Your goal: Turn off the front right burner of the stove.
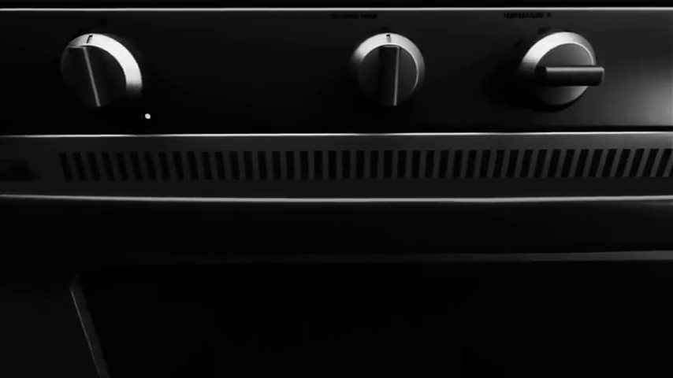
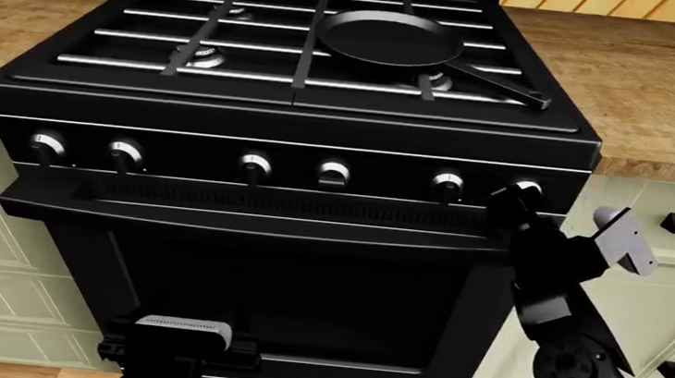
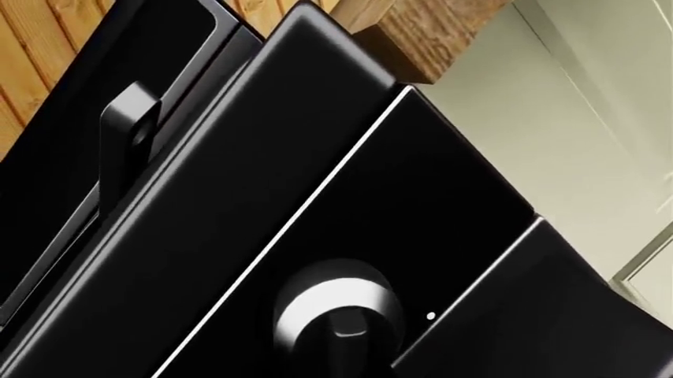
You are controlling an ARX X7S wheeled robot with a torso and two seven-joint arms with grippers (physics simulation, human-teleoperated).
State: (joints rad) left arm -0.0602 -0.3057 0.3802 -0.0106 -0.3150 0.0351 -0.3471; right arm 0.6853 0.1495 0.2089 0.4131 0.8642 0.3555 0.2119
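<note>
A frying pan (image 2: 389,39) sits on the stove (image 2: 283,109) at the back right, behind the front right burner (image 2: 437,82); six knobs (image 2: 334,172) line the front.

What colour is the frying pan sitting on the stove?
Black. The round frying pan shows best in the head view, on the glossy black stove.

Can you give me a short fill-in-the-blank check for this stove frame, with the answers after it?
1. The stove has a row of ___ silver-faced knobs.
2. The frying pan sits on the grates with its handle pointing toward the robot's ___ side.
3. The right gripper is at the ___ knob of the row.
4. The countertop beside the stove is made of ___.

Answers: six; right; rightmost; wood
</note>
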